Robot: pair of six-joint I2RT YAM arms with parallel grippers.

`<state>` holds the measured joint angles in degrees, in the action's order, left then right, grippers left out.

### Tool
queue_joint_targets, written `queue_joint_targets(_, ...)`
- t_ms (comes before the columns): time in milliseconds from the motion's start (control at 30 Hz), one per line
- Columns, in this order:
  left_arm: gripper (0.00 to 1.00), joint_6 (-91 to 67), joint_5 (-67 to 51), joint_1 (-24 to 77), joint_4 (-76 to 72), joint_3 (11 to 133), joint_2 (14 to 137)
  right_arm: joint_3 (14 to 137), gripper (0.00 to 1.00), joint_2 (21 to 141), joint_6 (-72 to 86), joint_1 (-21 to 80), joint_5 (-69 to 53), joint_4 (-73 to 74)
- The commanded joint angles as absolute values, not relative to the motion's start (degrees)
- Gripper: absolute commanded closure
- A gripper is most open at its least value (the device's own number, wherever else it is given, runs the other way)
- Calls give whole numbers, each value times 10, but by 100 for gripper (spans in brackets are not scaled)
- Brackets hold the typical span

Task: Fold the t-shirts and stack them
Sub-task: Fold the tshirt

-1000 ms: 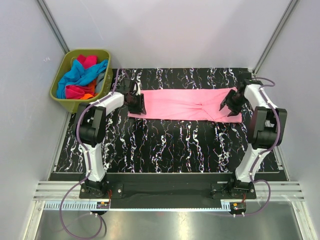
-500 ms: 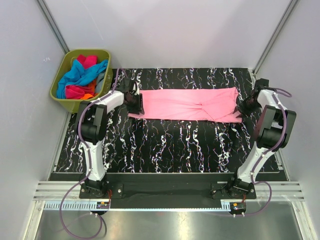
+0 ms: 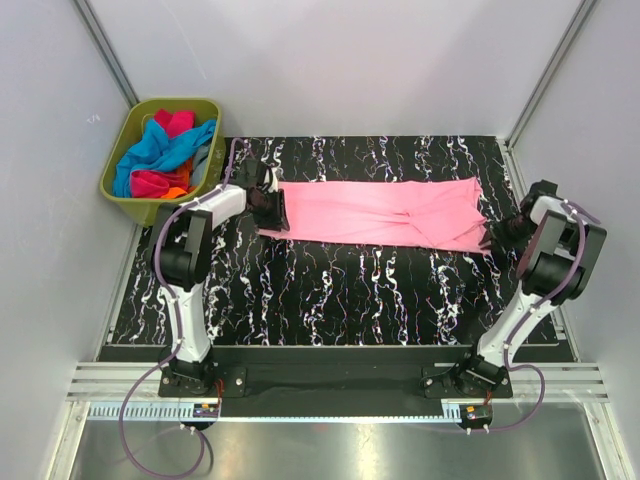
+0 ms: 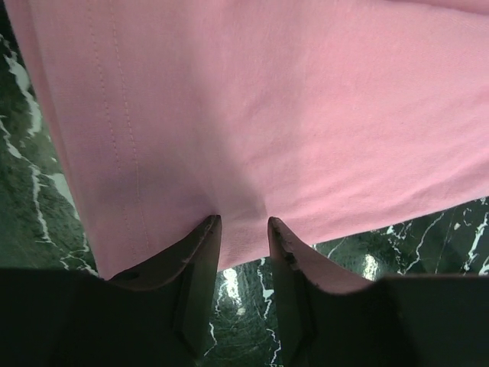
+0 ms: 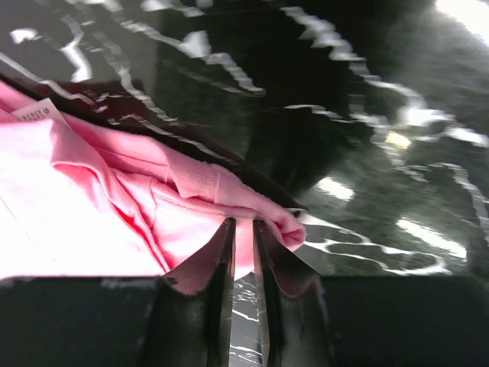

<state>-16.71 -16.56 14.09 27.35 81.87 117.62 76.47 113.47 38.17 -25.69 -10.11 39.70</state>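
Observation:
The light pink t-shirt (image 3: 375, 212) lies stretched in a long folded band across the back of the black marbled table. My left gripper (image 3: 272, 211) is part open at its left hem; the left wrist view shows pink cloth (image 4: 252, 122) between the fingertips. My right gripper (image 3: 492, 235) is shut on the shirt's right end; the right wrist view shows bunched pink cloth (image 5: 191, 206) with a white label between the narrow jaws. The other t-shirts (image 3: 165, 155), blue, magenta, orange and grey, lie piled in the bin.
The olive-green plastic bin (image 3: 120, 165) stands off the table's back left corner. The table (image 3: 350, 290) has grey walls on both sides and behind. Both arm bases sit at its near edge.
My right gripper has moved right and slightly nearer, and has shut on the shirt's right end. My left gripper has held its place on the left hem.

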Motion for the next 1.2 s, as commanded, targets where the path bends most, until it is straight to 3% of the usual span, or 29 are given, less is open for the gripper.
queue_joint_targets(0,62,-162,-164,159,322,765,1188,713,77,1116,379,-286,-37,404)
queue_joint_targets(300,61,-180,-185,221,320,672,1068,658,74,1011,342,-330,-52,428)
queue_joint_targets(433,53,-175,-182,203,323,642,967,671,66,962,334,-328,-116,429)
queue_joint_targets(500,40,-165,-181,185,324,653,931,688,63,955,326,-317,-155,428)
queue_joint_targets(567,38,-151,-199,166,326,685,929,700,55,960,315,-302,-177,430)
queue_joint_targets(633,39,-143,-211,155,329,711,946,718,47,969,302,-284,-183,429)
queue_joint_targets(767,41,-133,-246,134,337,791,1025,749,41,999,292,-281,-192,428)
queue_joint_targets(1000,49,-108,-267,129,338,867,1118,787,41,1036,296,-276,-218,427)
queue_joint_targets(1167,58,-109,-212,129,337,874,1146,775,42,1035,294,-273,-221,428)
